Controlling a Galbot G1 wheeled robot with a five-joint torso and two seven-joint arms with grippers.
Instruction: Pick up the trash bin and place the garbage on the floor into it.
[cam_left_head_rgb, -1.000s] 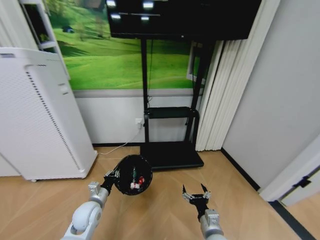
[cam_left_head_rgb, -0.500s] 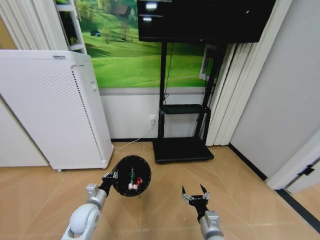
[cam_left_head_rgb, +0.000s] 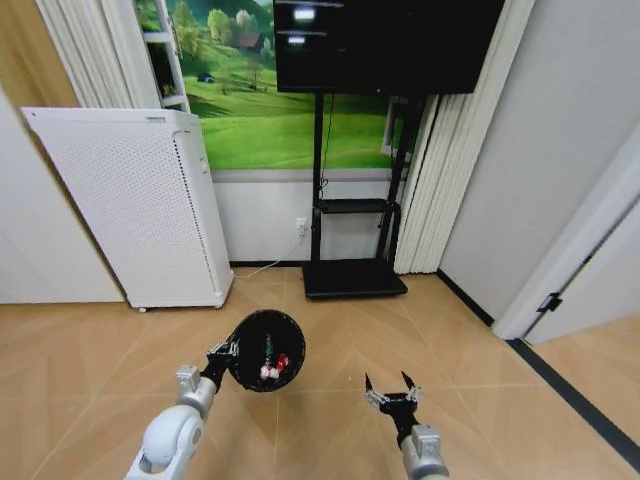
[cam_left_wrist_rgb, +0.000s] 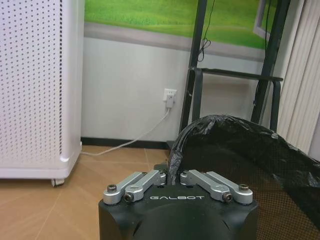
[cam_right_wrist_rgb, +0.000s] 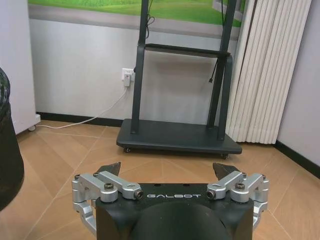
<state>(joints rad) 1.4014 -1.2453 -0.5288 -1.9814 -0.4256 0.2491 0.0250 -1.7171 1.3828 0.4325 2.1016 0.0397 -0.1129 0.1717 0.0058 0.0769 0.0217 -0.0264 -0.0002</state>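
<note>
My left gripper (cam_left_head_rgb: 222, 353) is shut on the rim of the black trash bin (cam_left_head_rgb: 266, 350) and holds it above the wooden floor. Inside the bin lies the garbage (cam_left_head_rgb: 271, 361): a small bottle with a green label and red-and-white wrappers. From the left wrist, the gripper (cam_left_wrist_rgb: 172, 176) pinches the bin's dark liner (cam_left_wrist_rgb: 235, 150) at the rim. To the right of the bin, my right gripper (cam_left_head_rgb: 391, 386) hangs open and empty over the floor; its spread fingers (cam_right_wrist_rgb: 111, 170) also show from the right wrist, with the bin's side (cam_right_wrist_rgb: 7, 150) at the picture's edge.
A tall white perforated appliance (cam_left_head_rgb: 140, 200) stands at the left by the wall. A black TV stand (cam_left_head_rgb: 350, 230) on a wheeled base sits ahead, with a white cable (cam_left_head_rgb: 262, 268) running to a wall socket. Pleated curtains (cam_left_head_rgb: 455, 150) and a doorway lie at the right.
The whole head view has shifted and the wall looks farther off: the camera moved. Both arms and the held bin keep their pose relative to me.
</note>
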